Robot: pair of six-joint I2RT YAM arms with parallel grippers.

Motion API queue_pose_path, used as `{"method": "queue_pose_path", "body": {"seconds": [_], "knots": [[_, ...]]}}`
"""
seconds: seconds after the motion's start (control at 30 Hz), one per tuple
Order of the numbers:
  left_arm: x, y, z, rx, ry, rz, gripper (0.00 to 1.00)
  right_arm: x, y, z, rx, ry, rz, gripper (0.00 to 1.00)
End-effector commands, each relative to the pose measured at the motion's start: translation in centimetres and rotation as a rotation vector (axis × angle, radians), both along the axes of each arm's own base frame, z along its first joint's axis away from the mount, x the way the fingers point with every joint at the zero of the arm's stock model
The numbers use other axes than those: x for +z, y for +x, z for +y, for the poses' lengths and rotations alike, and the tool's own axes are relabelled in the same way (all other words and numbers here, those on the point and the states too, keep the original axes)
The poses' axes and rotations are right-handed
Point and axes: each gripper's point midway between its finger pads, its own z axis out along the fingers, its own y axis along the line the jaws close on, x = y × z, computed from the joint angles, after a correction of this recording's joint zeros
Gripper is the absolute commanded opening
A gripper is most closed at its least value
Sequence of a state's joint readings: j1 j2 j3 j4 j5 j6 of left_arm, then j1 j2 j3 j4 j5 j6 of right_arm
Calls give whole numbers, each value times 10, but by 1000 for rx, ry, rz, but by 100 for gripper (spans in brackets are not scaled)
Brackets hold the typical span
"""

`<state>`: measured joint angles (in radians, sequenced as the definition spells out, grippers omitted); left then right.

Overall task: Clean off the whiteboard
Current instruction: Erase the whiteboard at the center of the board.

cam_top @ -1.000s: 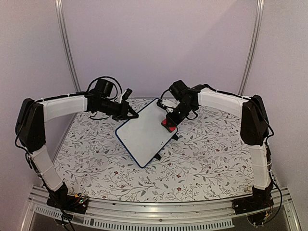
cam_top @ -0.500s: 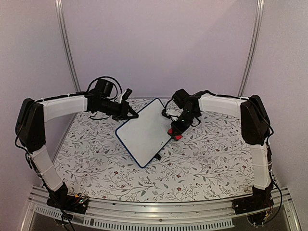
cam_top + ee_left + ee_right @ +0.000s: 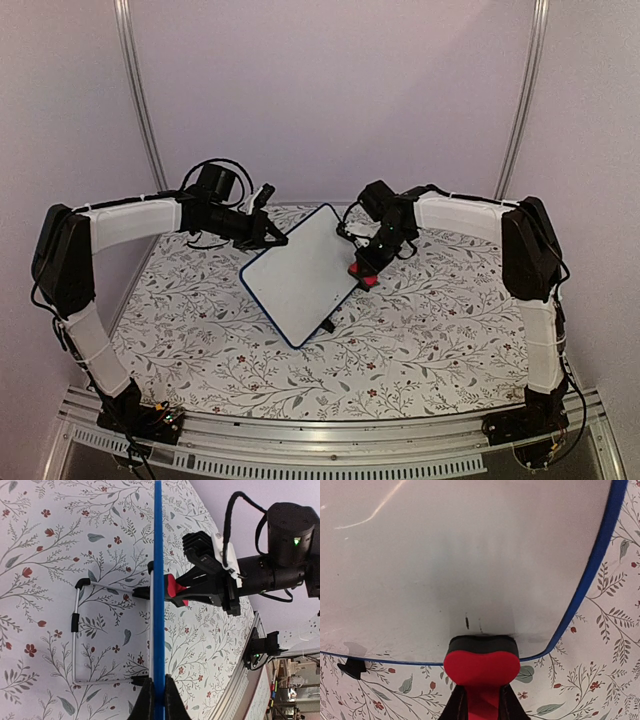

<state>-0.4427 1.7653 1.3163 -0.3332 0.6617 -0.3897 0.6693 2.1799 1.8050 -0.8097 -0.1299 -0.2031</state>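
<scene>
- Sitting mid-frame in the top view, the whiteboard [image 3: 300,278] rests angled on the floral table cover [image 3: 420,330].
- Left gripper [image 3: 274,240] clamped narrow on the board's upper-left edge; its wrist view shows the blue frame [image 3: 158,580] edge-on in that grip.
- Right gripper [image 3: 363,270] closed on the red eraser [image 3: 481,666], dark pad [image 3: 481,643] against the board's right edge.
- Faint dark ticks [image 3: 467,622] just above the eraser; surface otherwise white.
</scene>
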Motion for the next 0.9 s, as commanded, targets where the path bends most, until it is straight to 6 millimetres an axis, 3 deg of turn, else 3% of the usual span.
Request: {"method": "queue_pose_path", "body": {"seconds": [0.0,0.2,0.3,0.6,0.87], "knots": [[18,-8,-9,-55,-44,-46,0,33,33,21,-13,74,-130,2],[18,-7,-9,-54,-42,-47,0,54,46,29,-18,110,-187,2],[17,-7,-9,-54,-42,-46,0,55,45,30,-14,111,-183,2],[17,-7,-9,-53,-41,-46,0,3,14,2,0,-21,-52,2],[17,-7,-8,-54,-41,-47,0,-4,8,-17,-23,-103,-40,2]]}}
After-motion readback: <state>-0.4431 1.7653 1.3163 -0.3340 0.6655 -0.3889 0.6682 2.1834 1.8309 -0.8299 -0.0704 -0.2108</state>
